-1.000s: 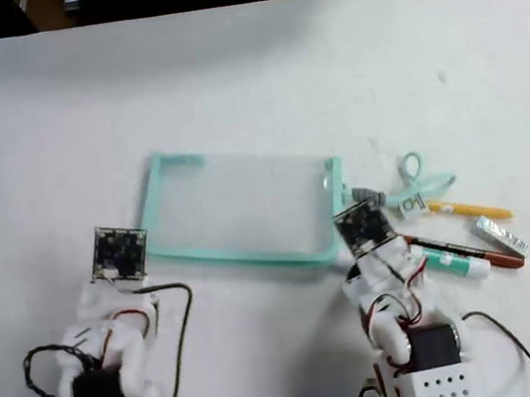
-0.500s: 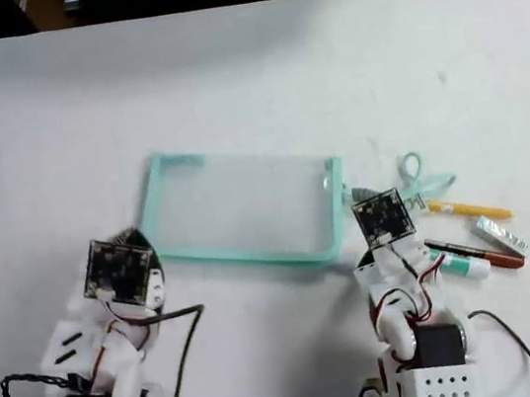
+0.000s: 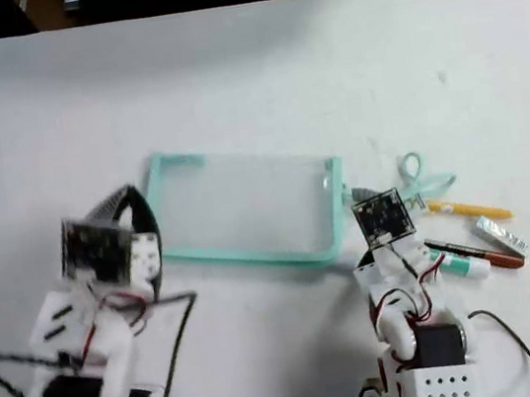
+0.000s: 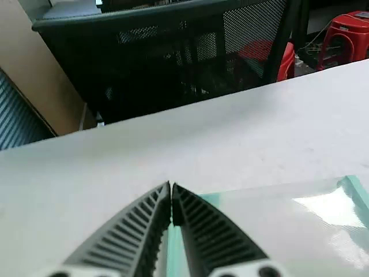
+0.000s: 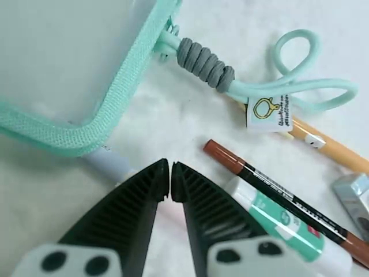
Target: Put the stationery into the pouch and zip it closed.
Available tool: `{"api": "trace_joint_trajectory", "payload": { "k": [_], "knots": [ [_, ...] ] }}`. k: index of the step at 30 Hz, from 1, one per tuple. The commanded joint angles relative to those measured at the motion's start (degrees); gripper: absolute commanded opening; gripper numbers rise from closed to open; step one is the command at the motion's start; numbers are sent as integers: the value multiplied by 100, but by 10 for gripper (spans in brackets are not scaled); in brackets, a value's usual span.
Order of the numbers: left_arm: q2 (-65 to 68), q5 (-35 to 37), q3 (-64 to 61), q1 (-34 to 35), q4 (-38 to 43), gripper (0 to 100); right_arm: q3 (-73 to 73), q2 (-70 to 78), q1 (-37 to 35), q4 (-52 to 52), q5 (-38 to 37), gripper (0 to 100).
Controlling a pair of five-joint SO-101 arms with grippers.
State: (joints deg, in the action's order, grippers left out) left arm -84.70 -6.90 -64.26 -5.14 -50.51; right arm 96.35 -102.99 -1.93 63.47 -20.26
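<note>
Mint-green trim frames the translucent pouch [image 3: 243,217], which lies flat on the white table [image 3: 227,74] in front of your 2 arms, so each can take an end. Your left gripper [image 4: 171,193] sits over the pouch's left edge, jaws pressed together on nothing, likely placed to pin or lift that end. Your right gripper [image 5: 170,167] is equally closed and empty, just beside the pouch's right corner, where the zip cord [image 5: 300,81] loops out. Near it lie a brown pen [image 5: 277,193], an orange pencil [image 5: 328,147], a glue stick [image 5: 282,222] and a silver piece [image 5: 351,193]. All 4 lie outside the pouch, so I judge packing not yet begun. You cannot tell whether the zip is open.
</note>
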Motion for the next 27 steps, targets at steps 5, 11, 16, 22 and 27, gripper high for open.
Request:
{"api": "trace_joint_trajectory", "payload": {
  "k": [5,11,16,22,27],
  "knots": [
    [1807,633,387,-57,97,24,53,-13,92,-57,9,18],
    [1833,-281,-440,-57,554,77,53,-13,57,-75,9,18],
    [1868,-9,-923,189,1266,98,53,-13,-75,-84,0,18],
    [1877,-9,-941,242,1275,98,53,-4,-514,312,0,18],
    [2079,-9,-862,242,1240,98,44,-31,-374,119,-519,18]
  ]
}}
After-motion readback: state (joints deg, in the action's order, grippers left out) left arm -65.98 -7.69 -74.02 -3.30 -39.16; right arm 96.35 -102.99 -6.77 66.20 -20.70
